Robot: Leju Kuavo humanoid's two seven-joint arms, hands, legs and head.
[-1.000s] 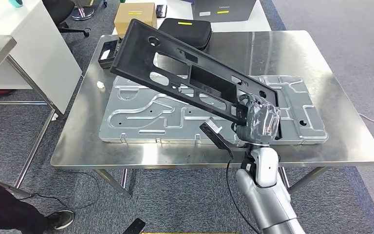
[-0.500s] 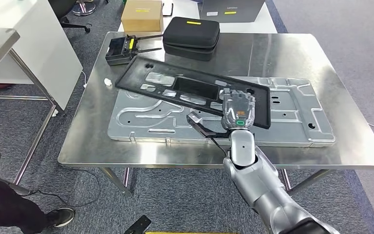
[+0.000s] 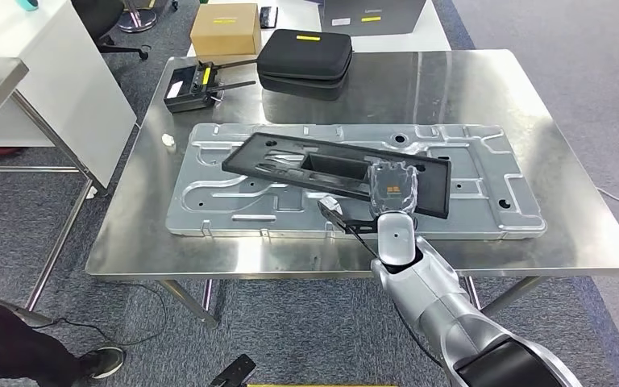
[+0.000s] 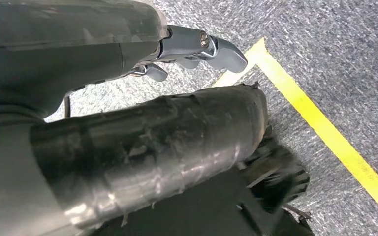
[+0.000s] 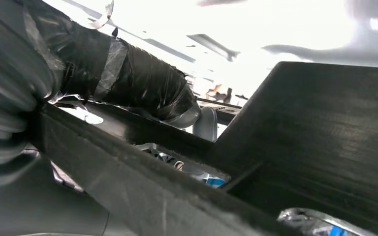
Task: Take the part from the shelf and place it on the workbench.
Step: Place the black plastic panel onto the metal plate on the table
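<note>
Long flat black plastic panel (image 3: 322,165), rectangular, with a large rectangular opening near its middle and smaller cutouts and ribs along its length. Lies lengthwise over the pressed silver metal sheet (image 3: 483,201) that covers much of the steel workbench (image 3: 451,81). Slightly tilted, near edge gripped by the right hand (image 3: 393,187), far-left end low over the sheet; contact there cannot be told. Seen close in the right wrist view as dark ribbed plastic (image 5: 300,142).
</note>
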